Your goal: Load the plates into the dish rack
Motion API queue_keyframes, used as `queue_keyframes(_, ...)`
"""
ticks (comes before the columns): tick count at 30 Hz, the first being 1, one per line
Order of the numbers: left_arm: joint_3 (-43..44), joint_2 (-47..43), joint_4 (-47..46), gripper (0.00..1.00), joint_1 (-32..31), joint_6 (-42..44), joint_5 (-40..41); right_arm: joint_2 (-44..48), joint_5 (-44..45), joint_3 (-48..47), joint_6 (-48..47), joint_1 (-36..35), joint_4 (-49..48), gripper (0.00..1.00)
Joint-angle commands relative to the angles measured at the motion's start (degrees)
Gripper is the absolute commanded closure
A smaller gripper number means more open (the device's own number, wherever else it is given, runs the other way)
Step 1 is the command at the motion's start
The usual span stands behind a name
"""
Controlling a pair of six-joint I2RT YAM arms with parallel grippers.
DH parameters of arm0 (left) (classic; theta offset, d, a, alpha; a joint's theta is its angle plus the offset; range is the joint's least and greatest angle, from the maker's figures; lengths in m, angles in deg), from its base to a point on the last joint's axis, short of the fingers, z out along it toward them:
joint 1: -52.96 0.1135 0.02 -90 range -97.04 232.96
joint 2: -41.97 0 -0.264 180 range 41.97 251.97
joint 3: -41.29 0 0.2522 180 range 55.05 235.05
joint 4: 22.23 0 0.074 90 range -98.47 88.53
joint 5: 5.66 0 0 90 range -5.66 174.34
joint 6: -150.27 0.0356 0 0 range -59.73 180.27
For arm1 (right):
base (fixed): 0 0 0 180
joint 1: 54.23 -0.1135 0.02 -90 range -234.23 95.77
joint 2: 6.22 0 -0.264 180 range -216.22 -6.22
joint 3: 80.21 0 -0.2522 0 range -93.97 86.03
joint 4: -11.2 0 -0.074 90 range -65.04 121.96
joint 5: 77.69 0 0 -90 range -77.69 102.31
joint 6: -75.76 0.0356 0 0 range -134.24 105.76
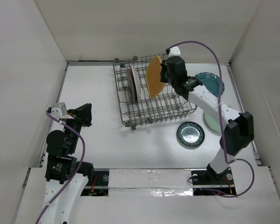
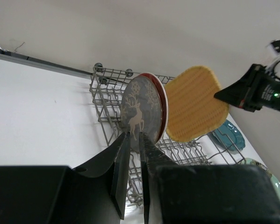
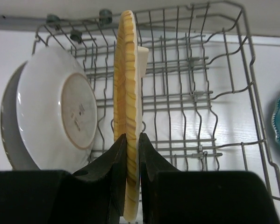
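The grey wire dish rack (image 1: 172, 109) stands at the table's middle back. My right gripper (image 1: 164, 73) is shut on the orange textured plate (image 1: 154, 77) and holds it on edge above the rack's middle; the right wrist view shows its fingers clamping the plate's rim (image 3: 126, 93). The grey-brown plate (image 2: 140, 112) and the red-and-teal floral plate (image 2: 164, 105) stand upright in the rack's left end. My left gripper (image 1: 86, 114) is nearly shut and empty, high at the left, apart from the rack.
The dark teal scalloped plate (image 1: 211, 84) lies right of the rack. The pale mint plate (image 1: 211, 122) lies partly under my right arm. The small teal-rimmed plate (image 1: 190, 134) lies in front of the rack's right end. White walls enclose the table.
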Motion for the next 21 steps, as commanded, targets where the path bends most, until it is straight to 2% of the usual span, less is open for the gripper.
queue_keyframes(1,0.6,0.2,-2.2,0.89,0.1,-0.2,-0.9,-0.3,-0.4,-6.9,-0.4,-2.0,-3.8,1.00)
queue_keyframes(9,0.7,-0.2,-2.2,0.89,0.1,-0.3,-1.2,-9.3,2.4,-11.5,-0.3,-4.9,-1.9,1.00)
queue_keyframes(17,0.6,-0.5,-2.4,0.89,0.1,-0.4,-1.9,-15.3,13.7,-18.6,-2.1,-8.5,2.9,1.00)
queue_keyframes(21,0.6,-0.5,-2.5,0.89,0.1,-0.4,-2.0,-16.9,16.3,-20.5,-3.4,-9.1,3.7,1.00)
